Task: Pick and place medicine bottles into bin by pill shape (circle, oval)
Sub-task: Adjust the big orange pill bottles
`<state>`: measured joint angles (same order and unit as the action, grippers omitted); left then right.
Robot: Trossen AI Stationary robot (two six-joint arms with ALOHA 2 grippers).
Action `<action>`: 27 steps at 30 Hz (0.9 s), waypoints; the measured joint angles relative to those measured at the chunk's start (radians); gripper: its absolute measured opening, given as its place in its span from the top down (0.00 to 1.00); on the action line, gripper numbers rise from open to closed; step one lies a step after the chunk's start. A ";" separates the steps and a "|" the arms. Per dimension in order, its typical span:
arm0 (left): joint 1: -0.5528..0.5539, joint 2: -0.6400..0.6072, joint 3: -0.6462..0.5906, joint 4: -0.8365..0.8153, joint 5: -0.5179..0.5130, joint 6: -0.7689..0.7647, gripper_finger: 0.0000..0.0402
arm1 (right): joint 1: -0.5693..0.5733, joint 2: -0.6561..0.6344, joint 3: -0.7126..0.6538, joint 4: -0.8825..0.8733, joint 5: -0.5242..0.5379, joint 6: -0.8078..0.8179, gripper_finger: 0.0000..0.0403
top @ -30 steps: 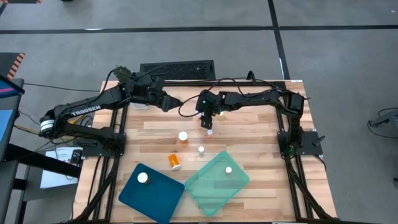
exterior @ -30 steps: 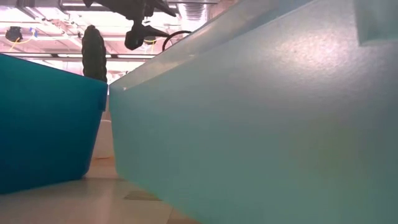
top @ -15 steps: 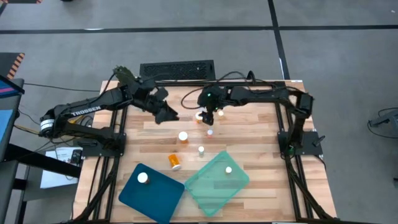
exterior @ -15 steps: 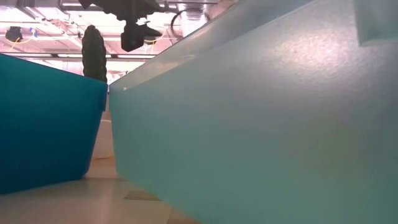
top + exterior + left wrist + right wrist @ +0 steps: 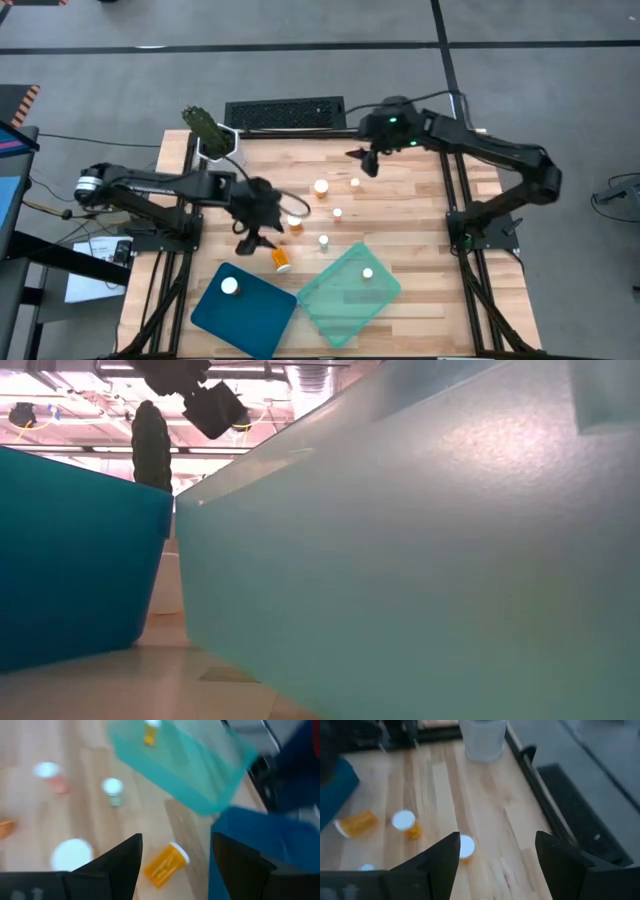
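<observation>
Several amber medicine bottles with white caps stand on the wooden table [image 5: 420, 230], among them one at mid table [image 5: 321, 187] and a smaller one [image 5: 338, 212]. One bottle [image 5: 281, 260] [image 5: 167, 862] lies on its side. My left gripper [image 5: 252, 240] [image 5: 176, 840] hangs open just above and to the left of that lying bottle, touching nothing. My right gripper [image 5: 365, 160] [image 5: 497, 837] is open and empty, raised over the table's far part. The blue bin [image 5: 260, 320] holds one bottle [image 5: 230, 286], and the teal bin [image 5: 335, 300] holds another [image 5: 368, 273].
The two bins sit side by side at the table's near edge and fill the low view [image 5: 420, 560]. A white pot with a green plant [image 5: 210, 135] stands at the far left corner. A dark grille [image 5: 285, 112] lies beyond the far edge.
My left gripper has swung from the table's far middle toward the near side and down, rolling as it went, and now hangs by the lying bottle. My right gripper has risen and drawn back toward the far right. The bottles have stayed in place.
</observation>
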<state>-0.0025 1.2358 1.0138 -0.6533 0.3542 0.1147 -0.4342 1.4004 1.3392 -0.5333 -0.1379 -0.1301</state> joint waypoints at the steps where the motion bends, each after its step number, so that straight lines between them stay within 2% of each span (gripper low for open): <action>1: -0.021 0.018 0.000 0.000 -0.001 0.027 0.42 | -0.001 -0.023 0.000 0.001 0.000 -0.001 0.33; 6: -0.094 0.123 0.001 0.010 -0.041 0.155 0.42 | -0.001 -0.107 0.000 -0.017 0.004 0.009 0.33; 14: -0.110 0.274 0.035 -0.054 -0.082 0.313 0.41 | 0.001 -0.139 0.000 -0.078 0.005 0.029 0.33; 17: -0.110 0.329 0.052 -0.114 -0.097 0.370 0.36 | 0.002 -0.137 0.000 -0.113 0.006 0.032 0.33; 23: -0.112 0.396 0.060 -0.127 -0.153 0.457 0.23 | 0.007 -0.144 -0.001 -0.172 0.006 0.036 0.33; 27: -0.112 0.404 0.059 -0.132 -0.159 0.538 0.19 | 0.006 -0.172 -0.001 -0.187 0.006 0.036 0.34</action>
<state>-0.1146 1.6394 1.0729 -0.7855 0.1948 0.6526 -0.4282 1.2286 1.3380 -0.7200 -0.1318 -0.0944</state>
